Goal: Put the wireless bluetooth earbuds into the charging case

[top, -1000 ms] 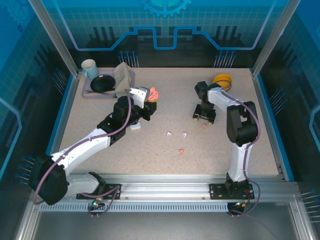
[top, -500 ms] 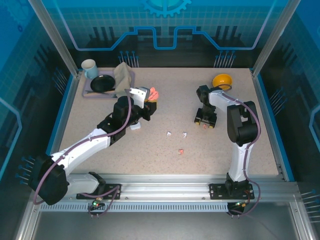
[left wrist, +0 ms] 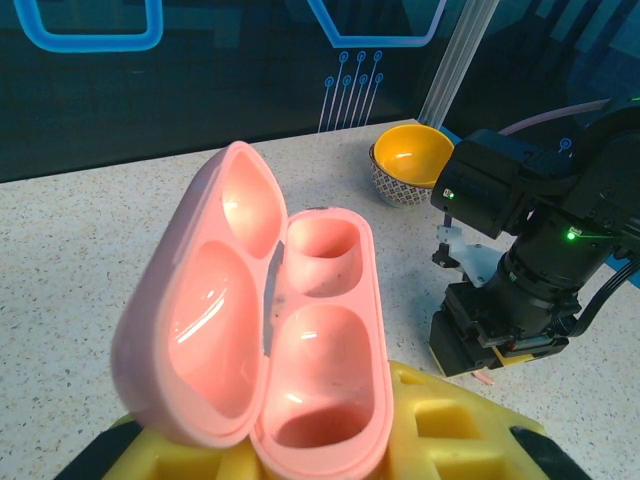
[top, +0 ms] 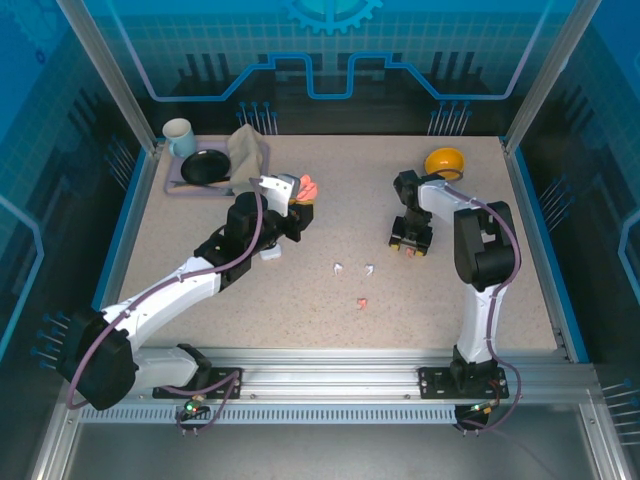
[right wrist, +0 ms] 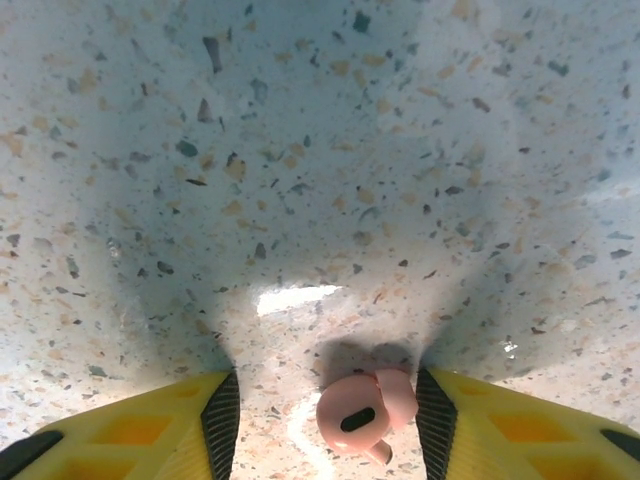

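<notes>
Right wrist view: right gripper (right wrist: pixel 325 435) low over the speckled worktop (right wrist: pixel 320 150), jaws apart, one salmon-pink earbud (right wrist: pixel 362 418) lying on the surface between them, closer to one finger than the other. Left wrist view: pink charging case (left wrist: pixel 300 340), lid hinged open, held in the closed left gripper (left wrist: pixel 300 455). Top external view: two white earbuds (top: pixel 354 268) side by side and a second pink earbud (top: pixel 360 303), loose mid-worktop between the arms.

Glossy yellow bowl (top: pixel 444 160) far right; pale mug (top: pixel 180 134) far left, by a lavender tray (top: pixel 172 186) carrying a black dish (top: pixel 205 167) and beige cloth (top: pixel 245 150).
</notes>
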